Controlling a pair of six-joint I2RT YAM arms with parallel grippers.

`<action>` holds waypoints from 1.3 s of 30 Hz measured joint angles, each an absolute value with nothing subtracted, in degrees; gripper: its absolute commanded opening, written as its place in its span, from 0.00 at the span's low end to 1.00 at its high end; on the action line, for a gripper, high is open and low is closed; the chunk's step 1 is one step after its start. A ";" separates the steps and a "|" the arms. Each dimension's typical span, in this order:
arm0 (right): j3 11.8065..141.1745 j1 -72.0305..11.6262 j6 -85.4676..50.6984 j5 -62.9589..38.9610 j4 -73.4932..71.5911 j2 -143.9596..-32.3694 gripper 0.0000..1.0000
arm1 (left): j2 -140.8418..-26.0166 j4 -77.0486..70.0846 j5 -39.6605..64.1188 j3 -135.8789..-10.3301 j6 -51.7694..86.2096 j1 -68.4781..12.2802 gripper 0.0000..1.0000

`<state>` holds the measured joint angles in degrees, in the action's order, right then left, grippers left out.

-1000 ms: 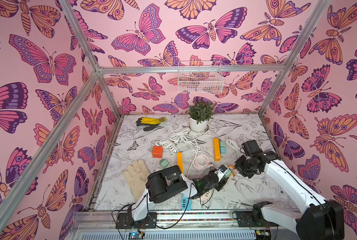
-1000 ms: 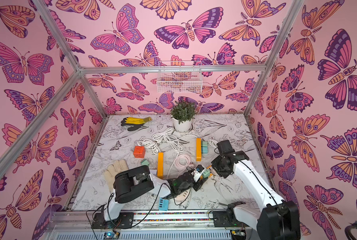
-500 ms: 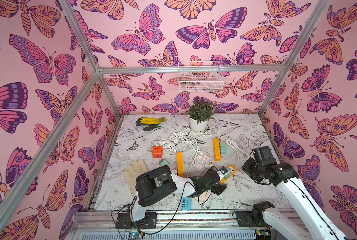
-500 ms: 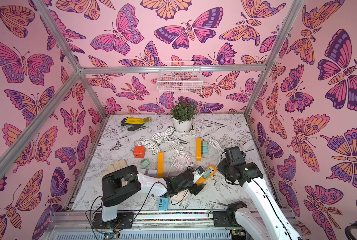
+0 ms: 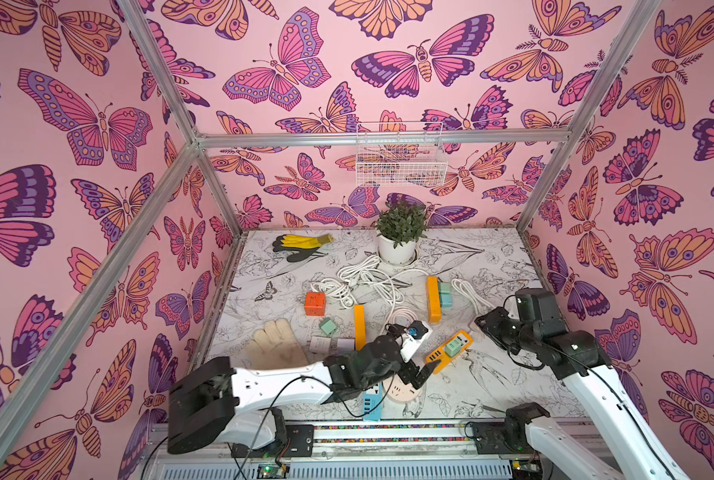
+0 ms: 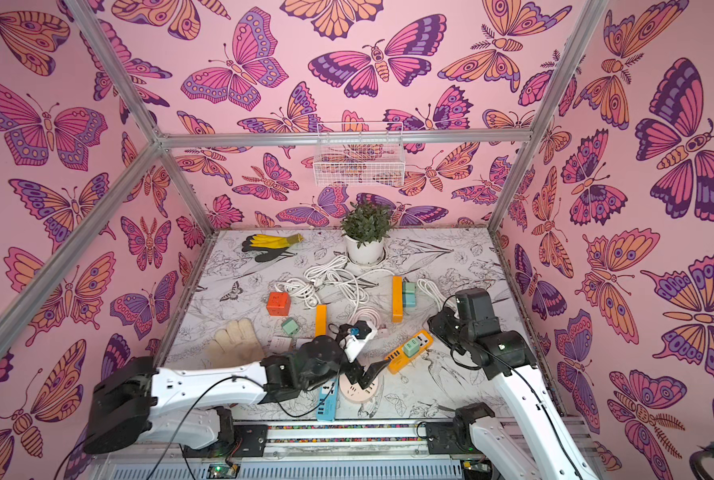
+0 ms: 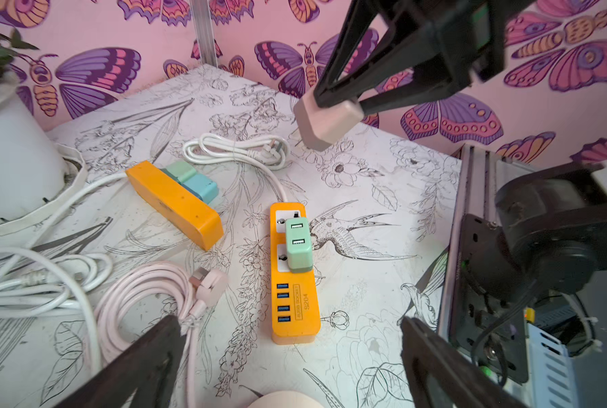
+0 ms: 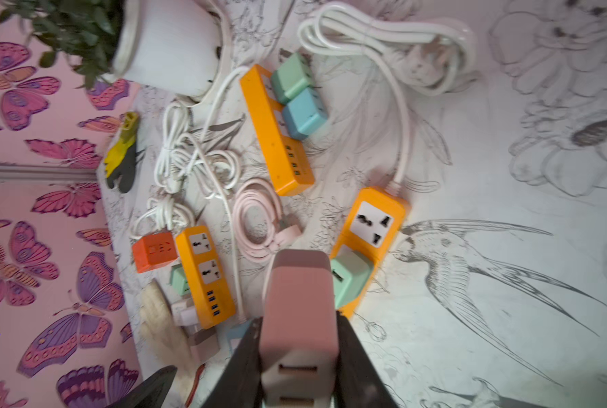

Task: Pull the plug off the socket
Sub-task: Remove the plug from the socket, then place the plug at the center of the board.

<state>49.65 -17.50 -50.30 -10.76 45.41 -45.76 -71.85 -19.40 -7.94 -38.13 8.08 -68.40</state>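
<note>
The pink plug is held clear above the worktop, clenched in the right claw, apart from the orange socket strip, where a green adapter is seated. The left claw is spread wide and empty at the strip's USB end.

Orange socket strip, ahead of the left hand: smooth plastic, slight sheen. Mint plug on it: satin plastic. Pink plug in the right hand: matt plastic. Bench: matt printed sheet. White cord beyond: glossy sheath.
</note>
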 measured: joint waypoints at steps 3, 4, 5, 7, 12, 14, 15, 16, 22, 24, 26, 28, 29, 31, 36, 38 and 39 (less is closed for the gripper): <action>47.31 -17.47 -49.80 -15.66 38.70 -45.65 0.22 | -62.52 -18.13 -7.92 -34.39 10.92 -66.06 1.00; 46.46 -17.47 -49.84 -17.12 36.67 -45.76 0.22 | -60.05 -17.96 -7.68 -33.36 12.08 -65.17 1.00; 45.63 -17.47 -49.93 -18.74 34.46 -46.09 0.22 | -56.88 -17.80 -7.31 -32.01 13.69 -63.70 1.00; 44.27 -17.50 -50.87 -21.85 29.82 -47.53 0.22 | -51.64 -16.84 -6.37 -29.87 16.97 -60.55 1.00; 42.76 -20.99 -53.12 -26.46 18.57 -54.96 0.22 | -41.87 -11.57 -4.43 -26.94 23.79 -53.69 1.00; 43.03 -24.32 -53.39 -27.03 15.11 -58.78 0.22 | -39.11 -8.51 -3.75 -26.94 25.96 -52.18 0.99; 43.31 -25.91 -53.34 -26.98 14.02 -60.49 0.22 | -37.85 -7.18 -3.46 -26.94 26.63 -51.72 0.99; 43.75 -27.64 -53.30 -26.89 12.99 -62.35 0.22 | -36.60 -5.87 -3.33 -26.94 27.35 -51.42 1.00; 49.91 -35.11 -53.65 -25.65 7.94 -74.85 0.23 | -31.90 2.26 -3.16 -28.40 29.23 -50.63 0.99; 53.47 -38.24 -53.28 -24.73 7.42 -79.33 0.23 | -30.81 3.40 -3.20 -29.08 29.61 -50.59 0.99; 56.51 -41.15 -53.52 -24.58 5.87 -83.66 0.23 | -29.87 4.51 -3.22 -29.63 30.04 -50.54 1.00; 59.37 -43.48 -53.54 -24.51 4.69 -88.12 0.24 | -29.30 5.50 -2.90 -30.26 30.39 -50.52 1.00; 61.14 -44.62 -53.45 -24.32 4.51 -90.67 0.24 | -28.97 5.82 -2.74 -30.41 30.63 -50.52 0.99; 64.90 -46.83 -53.32 -24.05 4.32 -95.88 0.24 | -28.01 6.55 -2.70 -30.41 31.20 -50.52 1.00; 72.88 -50.94 -53.54 -24.62 3.88 -107.20 0.24 | -24.16 8.67 -2.72 -30.37 32.25 -50.52 1.00; 75.59 -51.94 -53.74 -24.73 4.01 -110.96 0.25 | -22.13 9.52 -2.76 -30.26 32.51 -50.52 1.00; 76.69 -52.25 -53.76 -24.80 4.12 -112.33 0.25 | -21.32 9.87 -2.79 -30.24 32.56 -50.52 1.00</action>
<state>76.69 -52.25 -53.76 -24.80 4.12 -112.33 -21.32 9.87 -2.79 -30.24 32.56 -50.52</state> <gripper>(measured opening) 0.331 0.995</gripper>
